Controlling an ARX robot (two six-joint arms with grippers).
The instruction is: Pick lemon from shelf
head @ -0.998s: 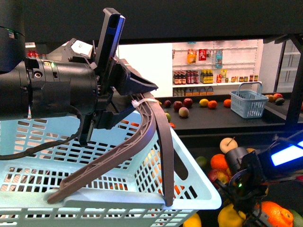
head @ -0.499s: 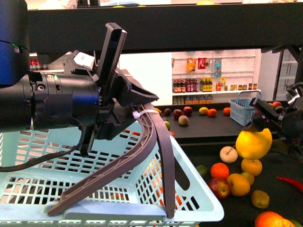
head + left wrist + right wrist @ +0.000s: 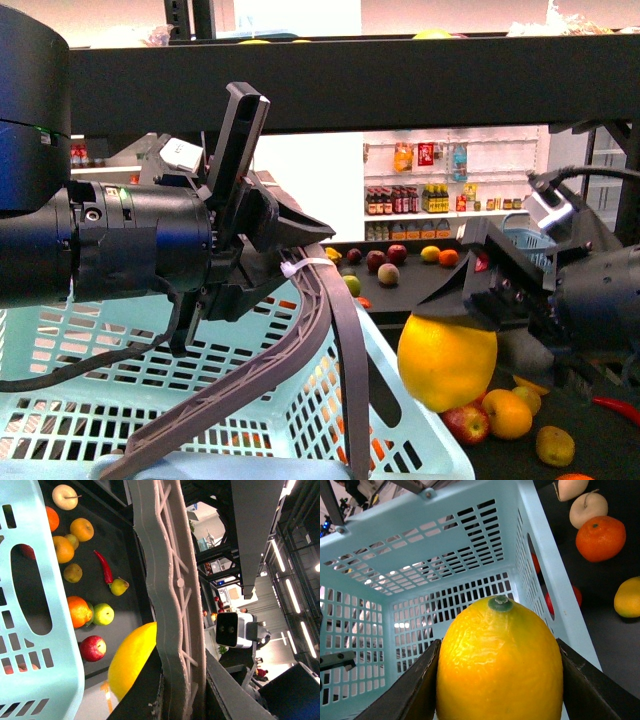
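The lemon (image 3: 500, 665) fills the lower middle of the right wrist view. It is pressed between the two dark fingers (image 3: 407, 692) of the right gripper (image 3: 478, 300), which holds it in the air. Behind it, at upper left, is the pale blue basket (image 3: 445, 545). In the front view, the left gripper (image 3: 270, 235) at middle left is closed around the grey basket handle (image 3: 325, 300). Farther, at lower right, an orange (image 3: 507, 413) and a red apple (image 3: 466, 424) lie on the black shelf (image 3: 400, 95). Far behind, in the middle, small bottles (image 3: 400, 198) stand on a white rack.
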